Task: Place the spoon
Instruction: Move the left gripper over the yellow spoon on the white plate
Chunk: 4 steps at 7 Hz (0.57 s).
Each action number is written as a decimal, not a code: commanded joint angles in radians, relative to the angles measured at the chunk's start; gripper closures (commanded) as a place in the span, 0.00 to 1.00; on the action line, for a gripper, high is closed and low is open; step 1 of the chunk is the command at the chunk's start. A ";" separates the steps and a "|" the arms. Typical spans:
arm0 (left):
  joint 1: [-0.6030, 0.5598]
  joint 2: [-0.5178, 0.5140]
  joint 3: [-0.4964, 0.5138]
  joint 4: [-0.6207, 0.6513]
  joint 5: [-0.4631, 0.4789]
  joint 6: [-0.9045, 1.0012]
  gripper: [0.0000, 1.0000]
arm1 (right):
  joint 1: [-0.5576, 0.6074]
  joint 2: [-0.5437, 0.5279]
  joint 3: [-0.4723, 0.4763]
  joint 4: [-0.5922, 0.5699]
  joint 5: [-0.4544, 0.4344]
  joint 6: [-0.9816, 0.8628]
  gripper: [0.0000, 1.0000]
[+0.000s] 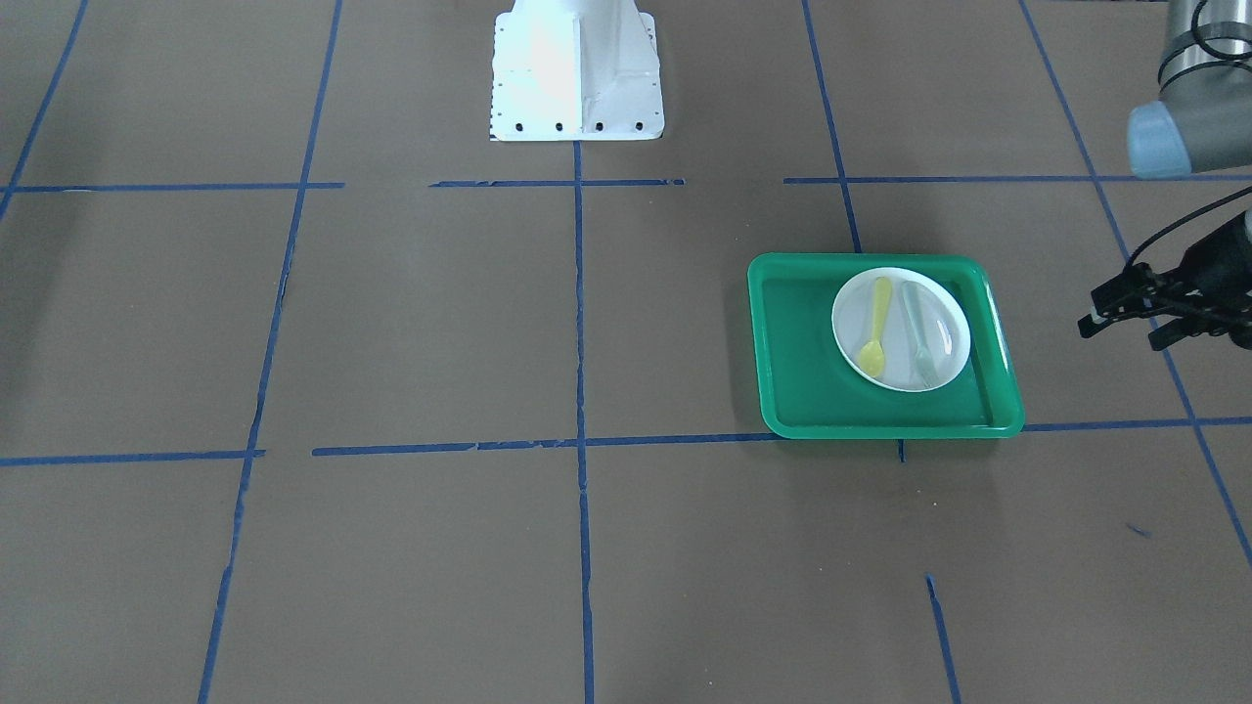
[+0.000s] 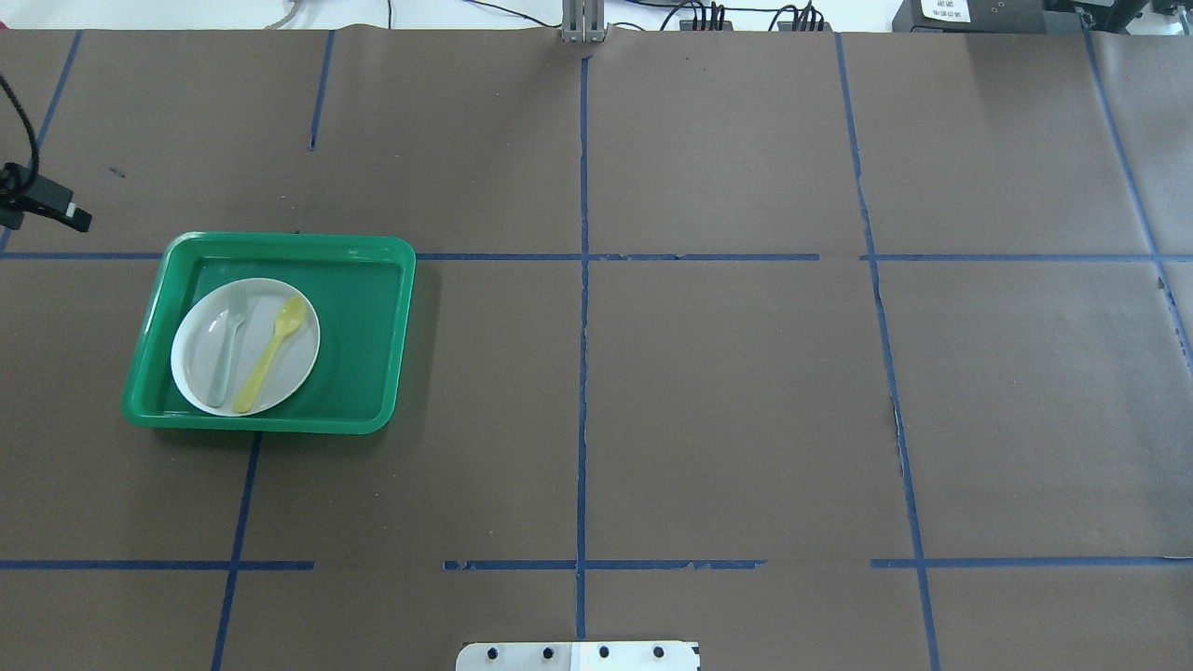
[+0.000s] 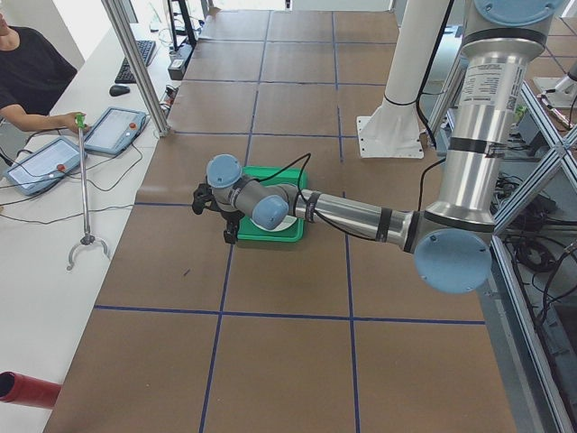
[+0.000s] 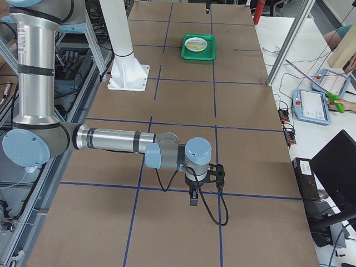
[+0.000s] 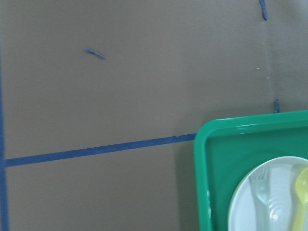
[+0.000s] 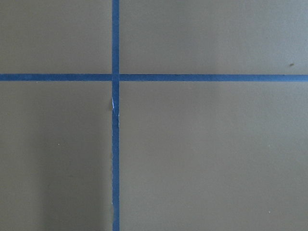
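one spoon lies on the plate beside the fork: task looks done. left gripper gapes empty; right gripper, the same.

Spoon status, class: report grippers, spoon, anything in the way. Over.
Left gripper open, empty, clear of the tray. Right gripper far off; open. Spoon lies on the plate next to the fork. Nothing covers it.

Even, diffuse overhead light fills every view; the white pedestal glares nearly blown out, the green tray casts only a faint soft shadow on the brown table, and the left wrist view looks slightly blurred.
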State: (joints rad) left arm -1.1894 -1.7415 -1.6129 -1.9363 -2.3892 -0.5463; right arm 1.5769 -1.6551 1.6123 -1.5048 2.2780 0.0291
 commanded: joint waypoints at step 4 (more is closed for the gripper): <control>0.302 -0.098 -0.006 -0.007 0.195 -0.158 0.11 | 0.000 0.000 0.000 0.000 0.000 0.000 0.00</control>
State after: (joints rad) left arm -0.9379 -1.8353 -1.6185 -1.9431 -2.2355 -0.6971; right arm 1.5769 -1.6552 1.6122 -1.5048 2.2773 0.0291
